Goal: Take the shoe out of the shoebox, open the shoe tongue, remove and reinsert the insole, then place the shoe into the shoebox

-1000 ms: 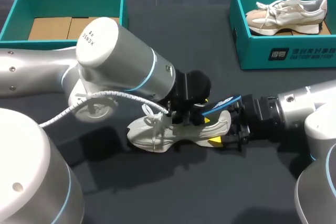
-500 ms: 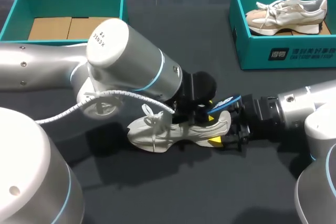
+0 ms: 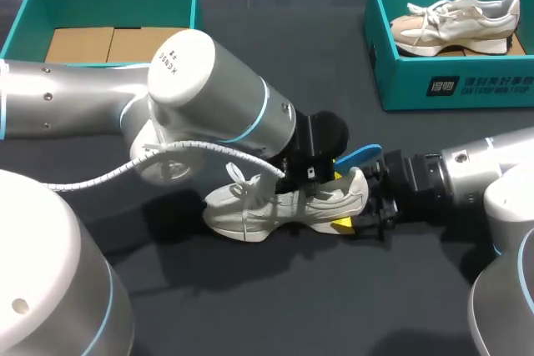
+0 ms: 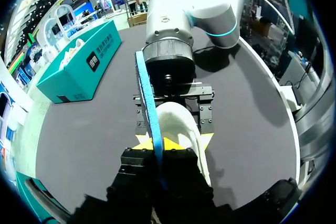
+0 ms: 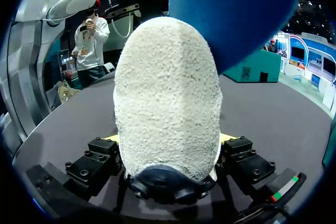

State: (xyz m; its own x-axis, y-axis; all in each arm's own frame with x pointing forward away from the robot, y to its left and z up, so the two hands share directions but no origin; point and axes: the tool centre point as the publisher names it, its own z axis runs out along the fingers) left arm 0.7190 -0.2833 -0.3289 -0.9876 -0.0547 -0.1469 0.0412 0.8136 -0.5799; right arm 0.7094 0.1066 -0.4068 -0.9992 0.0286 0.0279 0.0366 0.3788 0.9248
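In the head view the cream mesh sneaker [image 3: 275, 206] is resting mid-worktop [image 3: 250, 306], the right pincer [image 3: 350, 203] clamping its heel from 3 o'clock and the left pincer [image 3: 327, 174] gripping the blue foam insole [image 3: 357, 156] above the collar. One teal cardboard shoebox [image 3: 25, 18] at 10 o'clock and a twin shoebox [image 3: 450, 85] at 2 o'clock are standing well apart, leaving room. In the left wrist view the insole is running edge-on between clamped fingers, so aligning it lengthwise seems wise, while in the right wrist view both fingers are squeezing the heel.
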